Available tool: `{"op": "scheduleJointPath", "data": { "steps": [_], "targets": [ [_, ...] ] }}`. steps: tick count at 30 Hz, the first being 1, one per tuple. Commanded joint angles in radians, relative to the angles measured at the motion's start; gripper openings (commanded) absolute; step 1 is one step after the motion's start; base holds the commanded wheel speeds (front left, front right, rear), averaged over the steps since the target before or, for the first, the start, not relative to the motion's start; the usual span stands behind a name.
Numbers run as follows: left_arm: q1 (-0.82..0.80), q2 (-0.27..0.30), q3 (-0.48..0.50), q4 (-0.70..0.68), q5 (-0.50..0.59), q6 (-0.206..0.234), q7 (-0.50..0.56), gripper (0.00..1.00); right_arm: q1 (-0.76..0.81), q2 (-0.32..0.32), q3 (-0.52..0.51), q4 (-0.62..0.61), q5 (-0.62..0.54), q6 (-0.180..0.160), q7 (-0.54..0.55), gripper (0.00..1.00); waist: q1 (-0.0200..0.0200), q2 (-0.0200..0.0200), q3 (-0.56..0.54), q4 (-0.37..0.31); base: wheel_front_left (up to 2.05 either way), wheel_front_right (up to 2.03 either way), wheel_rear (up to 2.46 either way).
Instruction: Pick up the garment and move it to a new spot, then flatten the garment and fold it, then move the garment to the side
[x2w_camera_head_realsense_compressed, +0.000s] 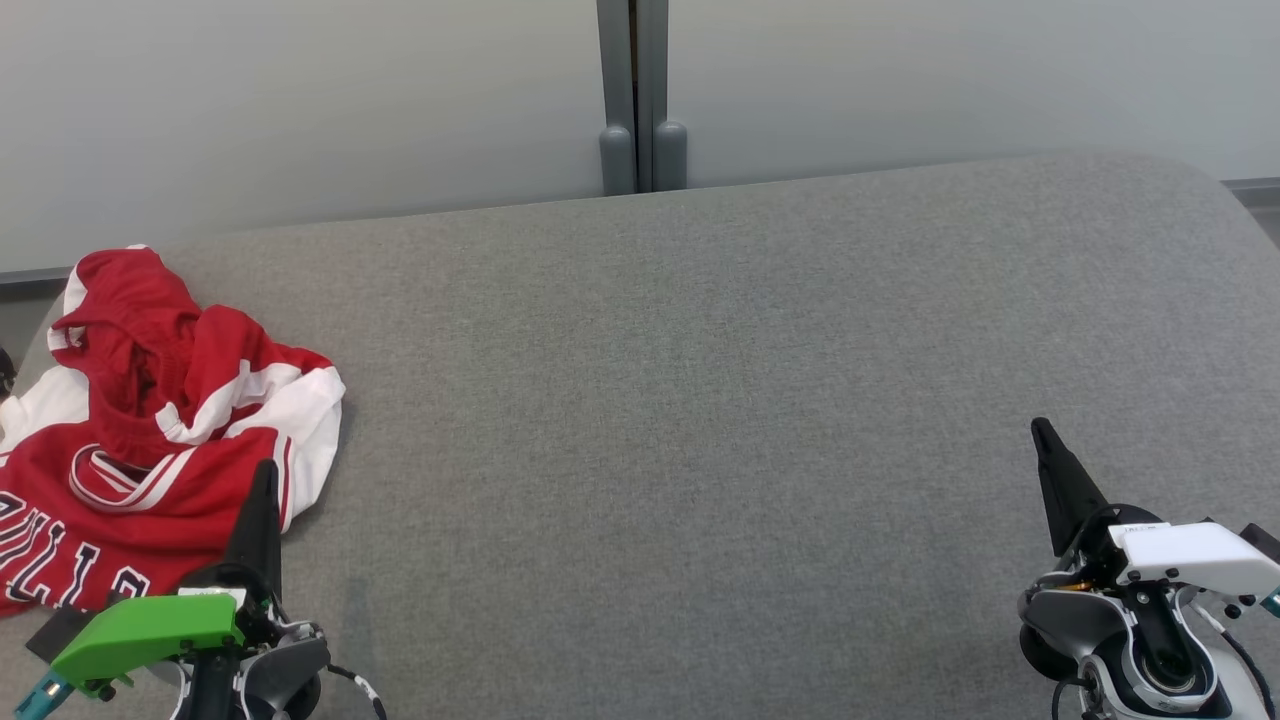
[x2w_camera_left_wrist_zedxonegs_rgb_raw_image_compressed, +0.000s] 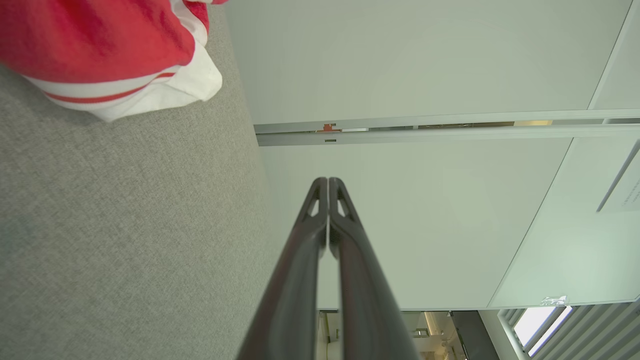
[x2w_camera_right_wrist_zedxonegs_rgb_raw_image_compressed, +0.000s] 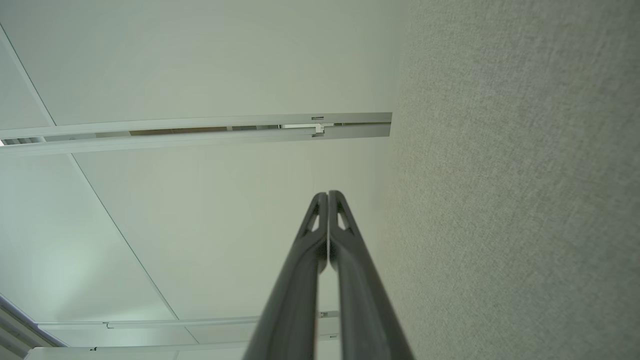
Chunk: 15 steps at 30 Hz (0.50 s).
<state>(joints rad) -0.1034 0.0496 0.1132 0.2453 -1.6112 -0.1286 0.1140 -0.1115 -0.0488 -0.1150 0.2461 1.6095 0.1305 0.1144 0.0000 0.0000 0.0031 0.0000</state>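
Observation:
A crumpled red and white jersey (x2w_camera_head_realsense_compressed: 150, 430) with dark lettering lies at the far left of the grey padded table (x2w_camera_head_realsense_compressed: 700, 400). Its white hem (x2w_camera_left_wrist_zedxonegs_rgb_raw_image_compressed: 165, 90) shows at the top left of the left wrist view. My left gripper (x2w_camera_head_realsense_compressed: 265, 475) is shut and empty, its tip in front of the jersey's right edge in the head view. My right gripper (x2w_camera_head_realsense_compressed: 1040, 432) hangs over the right side of the table, far from the jersey, shut with nothing in it. Both pairs of fingers meet at their tips in the wrist views (x2w_camera_left_wrist_zedxonegs_rgb_raw_image_compressed: 327, 182) (x2w_camera_right_wrist_zedxonegs_rgb_raw_image_compressed: 327, 196).
A pale wall runs behind the table, with a grey post (x2w_camera_head_realsense_compressed: 640, 100) at its middle. The table's far edge curves down at the right corner (x2w_camera_head_realsense_compressed: 1200, 180). The grey surface between the two grippers is bare cloth.

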Motion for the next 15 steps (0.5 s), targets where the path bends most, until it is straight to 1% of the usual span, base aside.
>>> {"op": "scheduleJointPath", "data": {
  "steps": [1, 2, 3, 6, 15],
  "targets": [
    [-0.011, 0.001, 0.002, -0.002, -0.004, -0.005, 0.003, 0.00, 0.008, -0.001, -0.001, -0.005, 0.007, 0.000, 0.002, 0.00, 0.0000, 0.0000, 0.000, 0.000, 0.00, 0.00, 0.00],
    [-0.011, 0.001, 0.002, -0.002, -0.004, -0.005, 0.003, 0.00, 0.008, -0.001, -0.001, -0.005, 0.007, 0.000, 0.002, 0.00, 0.0000, 0.0000, 0.000, 0.000, 0.00, 0.00, 0.00],
    [0.000, 0.000, 0.000, 0.000, 0.000, 0.000, 0.000, 1.00, 0.000, 0.000, 0.000, 0.000, 0.000, 0.000, 0.000, 1.00, 0.0000, 0.0000, 0.000, 0.000, 0.00, 0.00, 0.00],
    [0.015, -0.005, -0.003, 0.021, 0.000, 0.002, -0.002, 1.00, 0.012, 0.006, 0.002, 0.020, -0.001, 0.000, -0.001, 1.00, 0.0000, 0.0000, 0.000, 0.000, 0.00, 0.00, 0.00],
    [0.013, -0.004, -0.026, -0.011, -0.002, 0.001, -0.047, 1.00, 0.001, 0.004, 0.051, -0.013, -0.015, 0.000, -0.043, 1.00, 0.0000, 0.0000, 0.000, 0.002, 0.00, 0.00, 0.00]
  ]
}}
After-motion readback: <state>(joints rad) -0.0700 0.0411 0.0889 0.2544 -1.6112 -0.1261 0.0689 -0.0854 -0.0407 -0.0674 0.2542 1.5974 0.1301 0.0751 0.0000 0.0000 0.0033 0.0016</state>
